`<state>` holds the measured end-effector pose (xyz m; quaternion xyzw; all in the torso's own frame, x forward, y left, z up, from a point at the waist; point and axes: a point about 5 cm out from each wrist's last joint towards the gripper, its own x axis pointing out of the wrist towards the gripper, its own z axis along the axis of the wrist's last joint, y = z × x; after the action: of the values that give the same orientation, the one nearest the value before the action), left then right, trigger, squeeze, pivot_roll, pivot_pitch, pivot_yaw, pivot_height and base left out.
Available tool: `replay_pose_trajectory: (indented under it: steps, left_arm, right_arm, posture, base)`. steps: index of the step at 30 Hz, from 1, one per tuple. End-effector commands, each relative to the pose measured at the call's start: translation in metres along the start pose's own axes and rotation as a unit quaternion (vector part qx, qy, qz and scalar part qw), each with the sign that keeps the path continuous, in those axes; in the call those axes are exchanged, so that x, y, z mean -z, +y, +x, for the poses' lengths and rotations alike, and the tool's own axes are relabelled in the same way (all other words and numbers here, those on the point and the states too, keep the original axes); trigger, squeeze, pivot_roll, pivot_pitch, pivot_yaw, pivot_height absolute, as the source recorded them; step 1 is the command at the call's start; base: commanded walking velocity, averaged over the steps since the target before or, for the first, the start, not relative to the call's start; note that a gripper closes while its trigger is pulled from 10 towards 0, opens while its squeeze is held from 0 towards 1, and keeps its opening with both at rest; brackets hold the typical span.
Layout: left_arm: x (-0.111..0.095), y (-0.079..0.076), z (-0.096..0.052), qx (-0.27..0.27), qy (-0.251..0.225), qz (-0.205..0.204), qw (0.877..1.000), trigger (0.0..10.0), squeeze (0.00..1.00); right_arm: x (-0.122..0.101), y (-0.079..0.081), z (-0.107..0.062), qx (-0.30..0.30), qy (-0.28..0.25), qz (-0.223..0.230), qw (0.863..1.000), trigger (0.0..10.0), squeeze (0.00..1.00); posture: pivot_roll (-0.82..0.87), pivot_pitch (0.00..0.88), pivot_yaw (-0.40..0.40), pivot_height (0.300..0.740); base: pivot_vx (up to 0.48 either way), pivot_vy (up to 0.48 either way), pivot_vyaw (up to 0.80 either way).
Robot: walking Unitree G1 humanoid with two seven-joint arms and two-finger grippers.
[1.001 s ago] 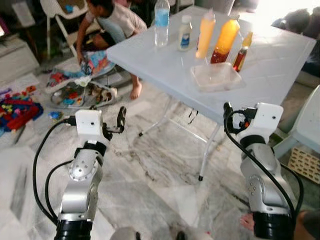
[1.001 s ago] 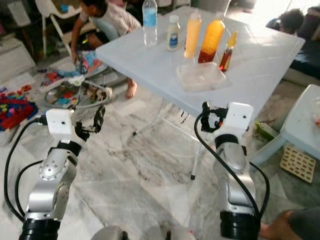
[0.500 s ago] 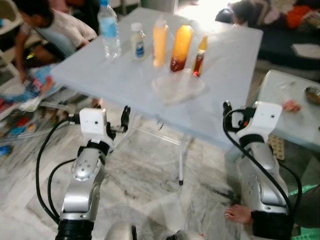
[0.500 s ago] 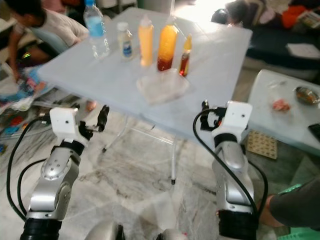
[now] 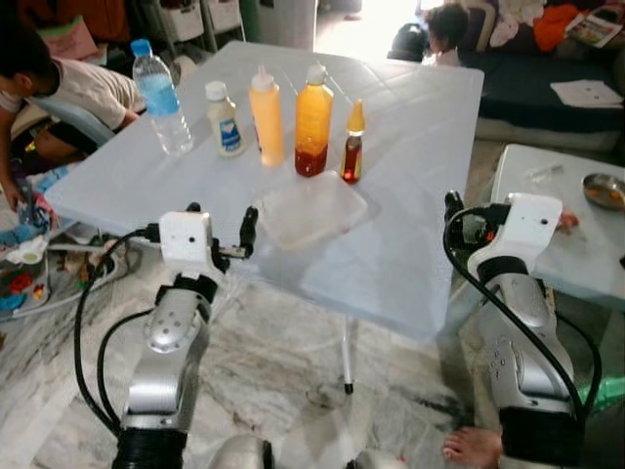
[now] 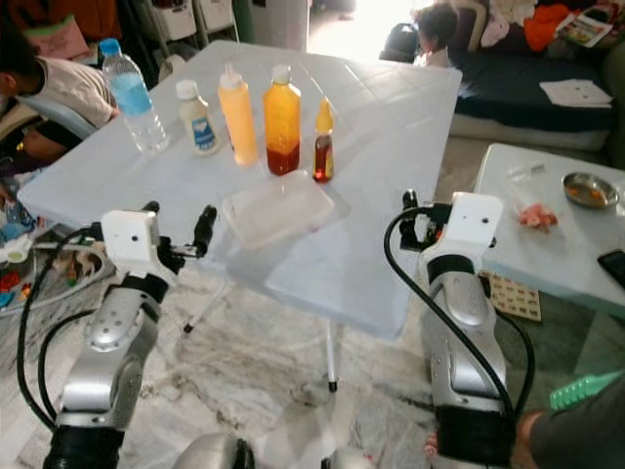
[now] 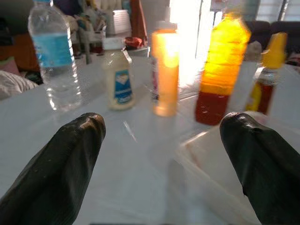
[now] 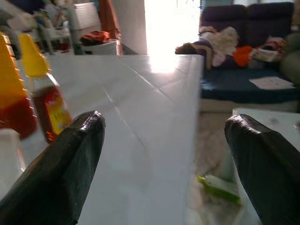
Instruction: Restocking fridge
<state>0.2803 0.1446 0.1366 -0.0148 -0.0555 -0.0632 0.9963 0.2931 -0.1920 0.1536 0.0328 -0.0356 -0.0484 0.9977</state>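
Table: a pale folding table [image 5: 410, 117] carries a row of bottles and one tub, with the robot standing at its near edge.
Water bottle: a clear bottle with a blue cap and label [image 5: 161, 98] stands farthest left, upright.
White bottle: a small white bottle with a blue label [image 5: 224, 120] stands just beside it.
Squeeze bottle: an orange squeeze bottle with a pale nozzle [image 5: 266, 116] comes next, upright.
Juice bottle: a larger bottle [image 5: 312, 121] holds yellow-orange liquid with a dark red layer at the bottom.
Sauce bottle: a small yellow-capped bottle [image 5: 353, 145] holds dark reddish sauce.
Tub: a lidded translucent plastic tub [image 5: 311, 209] lies nearer the robot than the row; contents cannot be made out.
Left hand: the left hand [image 7: 161, 136] hovers at the table's near edge, fingers spread wide and empty, facing the bottles and the tub.
Right hand: the right hand [image 8: 164, 136] is raised at the table's right edge, fingers likewise apart, grasping nothing.
Side table: a second pale table [image 6: 547, 254] on the right bears a small metal bowl [image 6: 584, 190].
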Motion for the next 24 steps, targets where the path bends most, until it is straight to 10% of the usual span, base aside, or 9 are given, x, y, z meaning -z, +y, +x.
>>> replay_pose_trajectory:
  steps: [1, 24]
  left_arm:
    - [0.002, 0.008, -0.002, -0.013, 0.008, 0.010, 1.000, 10.0, 0.00]
    - [-0.002, 0.019, -0.014, 0.000, 0.022, 0.054, 0.998, 10.0, 0.00]
  right_arm:
    - [-0.003, 0.009, 0.005, -0.028, -0.004, 0.017, 0.999, 10.0, 0.00]
    - [0.001, 0.064, 0.029, -0.160, 0.036, 0.148, 0.975, 10.0, 0.00]
  posture:
    - [-0.01, 0.100, -0.002, 0.740]
    - [0.07, 0.152, 0.041, 0.740]
  base:
    - [0.000, 0.000, 0.00]
    - [0.000, 0.000, 0.00]
